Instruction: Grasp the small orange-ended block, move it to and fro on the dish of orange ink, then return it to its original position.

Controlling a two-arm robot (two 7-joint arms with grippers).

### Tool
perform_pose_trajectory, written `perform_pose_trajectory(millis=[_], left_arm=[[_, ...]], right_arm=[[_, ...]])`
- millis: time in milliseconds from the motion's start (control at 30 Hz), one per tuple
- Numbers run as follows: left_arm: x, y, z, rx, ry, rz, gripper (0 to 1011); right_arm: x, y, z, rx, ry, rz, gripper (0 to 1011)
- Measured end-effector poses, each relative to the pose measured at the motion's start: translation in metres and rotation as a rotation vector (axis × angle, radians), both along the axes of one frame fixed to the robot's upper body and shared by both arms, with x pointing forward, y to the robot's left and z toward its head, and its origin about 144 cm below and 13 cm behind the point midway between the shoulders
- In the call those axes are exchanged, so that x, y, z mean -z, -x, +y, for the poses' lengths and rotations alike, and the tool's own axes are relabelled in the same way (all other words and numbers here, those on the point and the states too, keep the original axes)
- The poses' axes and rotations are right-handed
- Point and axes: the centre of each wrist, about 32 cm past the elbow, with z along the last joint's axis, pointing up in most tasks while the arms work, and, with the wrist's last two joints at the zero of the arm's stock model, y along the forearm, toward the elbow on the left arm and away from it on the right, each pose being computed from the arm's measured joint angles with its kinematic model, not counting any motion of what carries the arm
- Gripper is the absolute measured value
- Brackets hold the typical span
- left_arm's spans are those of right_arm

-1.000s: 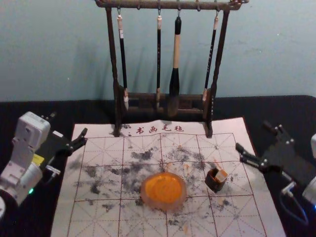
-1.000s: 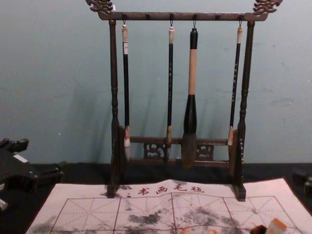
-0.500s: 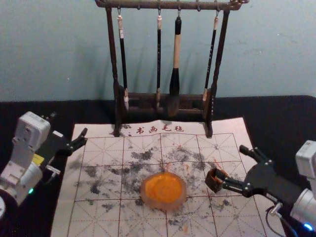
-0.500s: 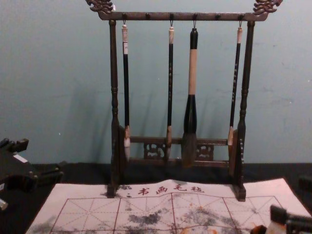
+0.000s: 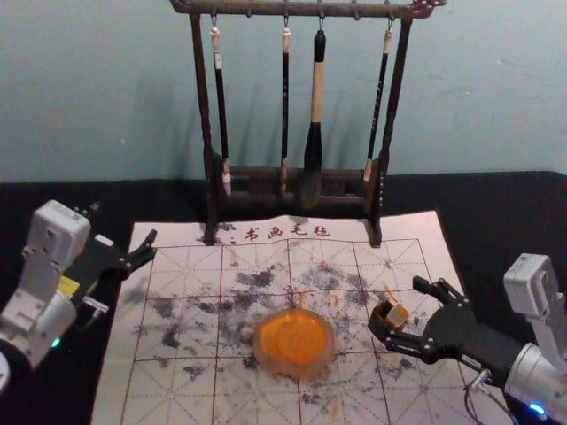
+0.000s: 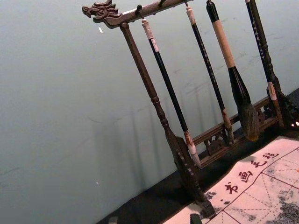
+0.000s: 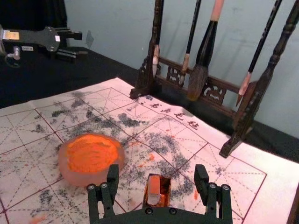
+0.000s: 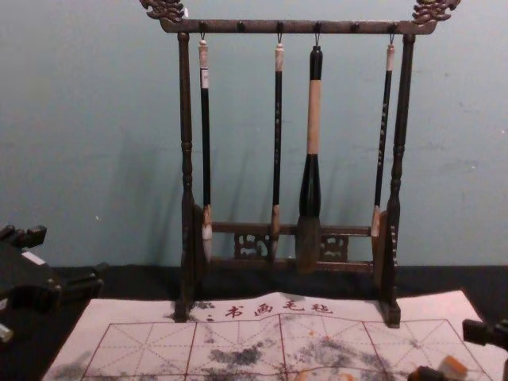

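Observation:
In the head view my right gripper (image 5: 401,312) stands open around the small block (image 5: 397,314), which leans in a dark square holder (image 5: 381,320). The right wrist view has the block (image 7: 153,186) in its holder (image 7: 164,187), between the two spread fingers of the right gripper (image 7: 156,179), with a gap on either side. The dish of orange ink (image 5: 294,342) rests on the mat, left of the holder. My left gripper (image 5: 124,226) is parked open at the mat's left edge.
A dark wooden rack (image 5: 378,205) with hanging brushes stands at the mat's back edge, the thickest brush (image 5: 312,133) near its middle. The ink-stained calligraphy mat (image 5: 186,274) covers the middle of the black table (image 5: 496,199).
My right gripper has come in from the right and then shifted toward the front, so its fingers now stand around the block. The left arm, dish and holder have stayed put.

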Motion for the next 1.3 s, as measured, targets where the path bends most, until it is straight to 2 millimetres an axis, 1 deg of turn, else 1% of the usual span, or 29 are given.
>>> perform_pose_trajectory(millis=[467,1300], left_arm=[[0.0,0.0,0.0,0.0,0.0,0.0,1001],[0.0,0.0,0.0,0.0,0.0,0.0,1001]], right_arm=[[0.0009,-0.0012,-0.0014,0.012,0.002,0.027,1000],[-0.0002,0.0039,-0.0033,0.013,0.002,0.057,1000]])
